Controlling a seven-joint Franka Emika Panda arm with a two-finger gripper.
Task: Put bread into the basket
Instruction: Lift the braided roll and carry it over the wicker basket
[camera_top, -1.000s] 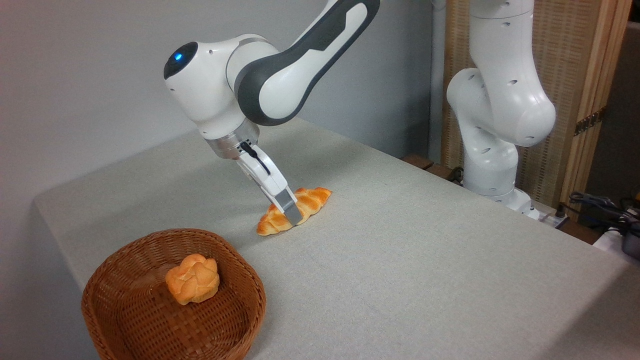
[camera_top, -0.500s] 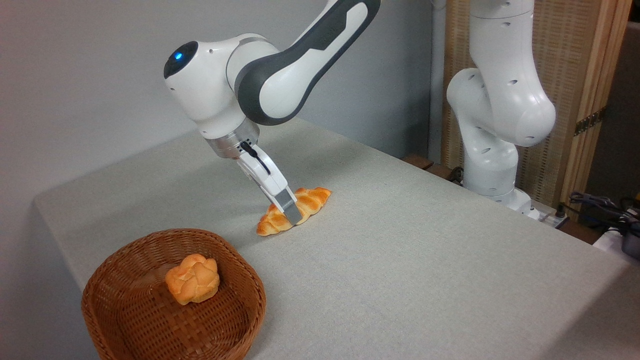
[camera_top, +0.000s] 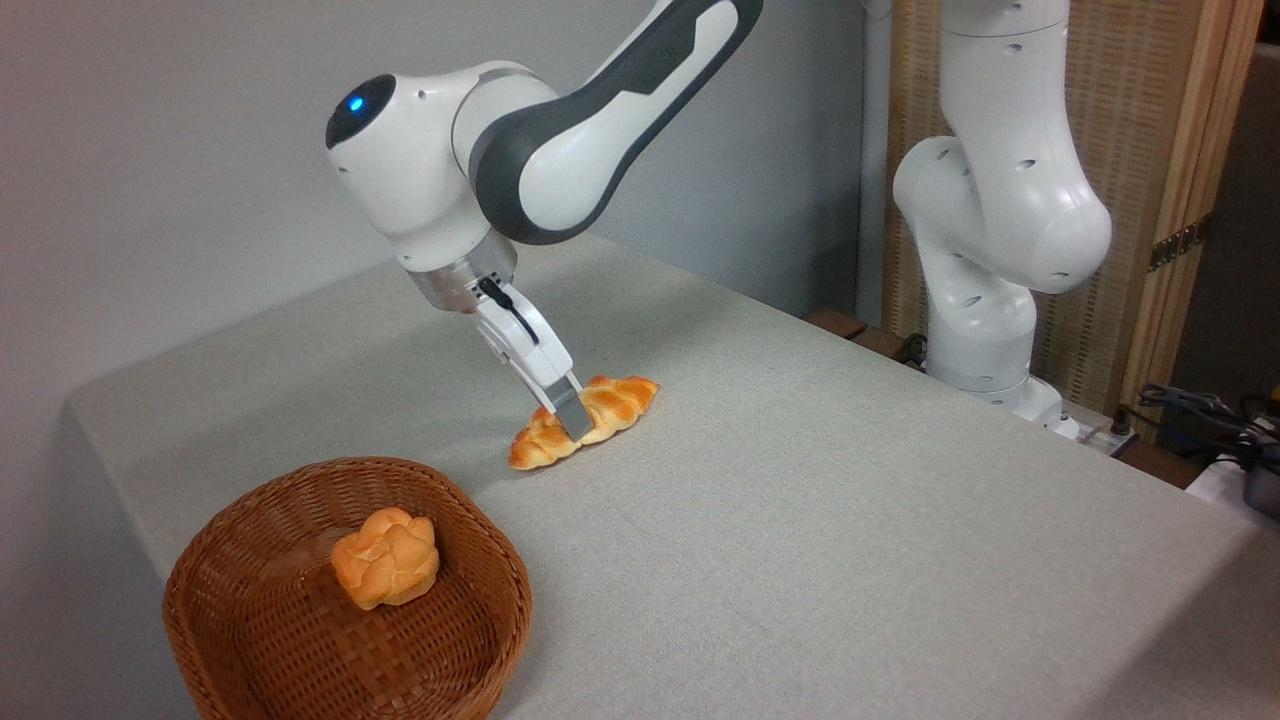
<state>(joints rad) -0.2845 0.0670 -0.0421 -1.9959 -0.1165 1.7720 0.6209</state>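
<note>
A Franka Panda arm's hand (camera_top: 570, 425) grips a braided loaf of bread (camera_top: 584, 421) across its middle, the one visible finger (camera_top: 566, 412) pressed against the near flank of the loaf on a grey cloth-covered counter (camera_top: 850, 520). The loaf lies near the middle of the counter, its left tip pointing toward the basket; it is still resting on the cloth. The far finger is hidden behind the bread. Toward the front left corner, close to the loaf's left tip, sits a round woven wicker basket (camera_top: 250, 520) that already holds a small knotted roll (camera_top: 386, 556).

The loaf looks light and rigid, likely a glossy model food item with a smooth, somewhat slippery crust, so a hold at the midpoint, where the braid ridges give the fingers something to bite, seems the sound choice; a grip nearer either pointed end would probably let it pivot and droop. The basket is wider than the loaf is long, leaving room beside the roll for it to be set down flat.
</note>
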